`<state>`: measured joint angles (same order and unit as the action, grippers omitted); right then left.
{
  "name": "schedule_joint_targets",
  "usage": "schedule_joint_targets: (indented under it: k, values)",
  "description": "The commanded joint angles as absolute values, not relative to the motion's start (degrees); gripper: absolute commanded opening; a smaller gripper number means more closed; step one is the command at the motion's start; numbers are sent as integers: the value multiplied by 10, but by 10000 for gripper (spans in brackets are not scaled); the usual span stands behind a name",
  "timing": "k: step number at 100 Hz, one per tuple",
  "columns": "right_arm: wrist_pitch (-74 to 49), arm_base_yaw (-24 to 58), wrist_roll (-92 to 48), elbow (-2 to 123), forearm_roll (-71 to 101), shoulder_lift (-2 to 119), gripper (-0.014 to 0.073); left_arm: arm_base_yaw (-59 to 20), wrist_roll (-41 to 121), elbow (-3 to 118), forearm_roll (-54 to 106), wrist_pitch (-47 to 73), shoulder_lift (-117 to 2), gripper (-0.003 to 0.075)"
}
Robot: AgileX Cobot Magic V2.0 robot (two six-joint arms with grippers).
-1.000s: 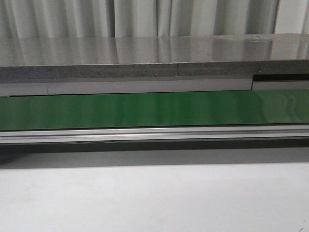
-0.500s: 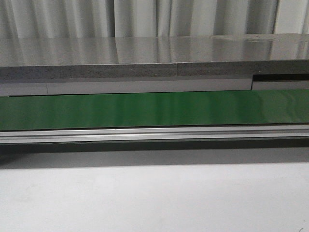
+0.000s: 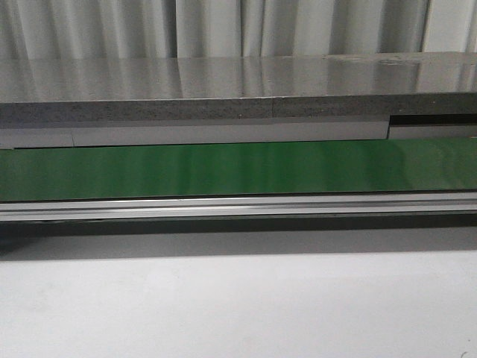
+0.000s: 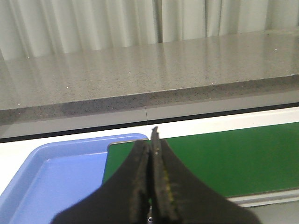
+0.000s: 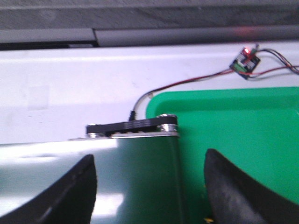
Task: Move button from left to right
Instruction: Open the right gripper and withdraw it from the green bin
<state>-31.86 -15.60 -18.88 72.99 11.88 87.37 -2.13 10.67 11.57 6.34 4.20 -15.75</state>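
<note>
Hovering with black fingers pressed together, the left gripper [image 4: 152,186] sits above the glossy green conveyor belt [image 4: 224,158], a shallow light-blue plastic tray [image 4: 56,177] just beside it. Right gripper [image 5: 149,196] is spread wide over a green plastic tray [image 5: 233,130]. Button unseen in any view.

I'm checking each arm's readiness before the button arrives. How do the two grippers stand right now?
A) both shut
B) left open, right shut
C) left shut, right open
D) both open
C: the left gripper has its jaws pressed together over the green conveyor belt, while the right gripper has its jaws spread wide apart.
</note>
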Motion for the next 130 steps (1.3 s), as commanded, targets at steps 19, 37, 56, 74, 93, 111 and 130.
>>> schedule_joint_targets:
  k: [19, 37, 56, 74, 93, 111, 130]
  values:
    - [-226, -86, -189, 627, 163, 733, 463, -25, 103, 131, 68, -7, -162, -21]
    - [-139, -41, -189, 494, 170, 626, 455, -25, 103, 131, 68, -7, -162, -21]
    - [-75, -1, -189, 362, 173, 483, 455, -25, 103, 131, 68, -7, -162, -21]
    - [-63, 6, -189, 272, 184, 349, 455, -25, 103, 131, 68, -7, -162, -21]
    - [-81, 6, -189, 227, 194, 230, 455, -25, 103, 131, 68, -7, -162, -21]
    - [-104, 6, -189, 218, 194, 179, 365, -25, 103, 131, 68, -7, -162, -21]
    - [-101, 6, -189, 218, 194, 180, 52, -25, 103, 131, 68, -7, -162, -21]
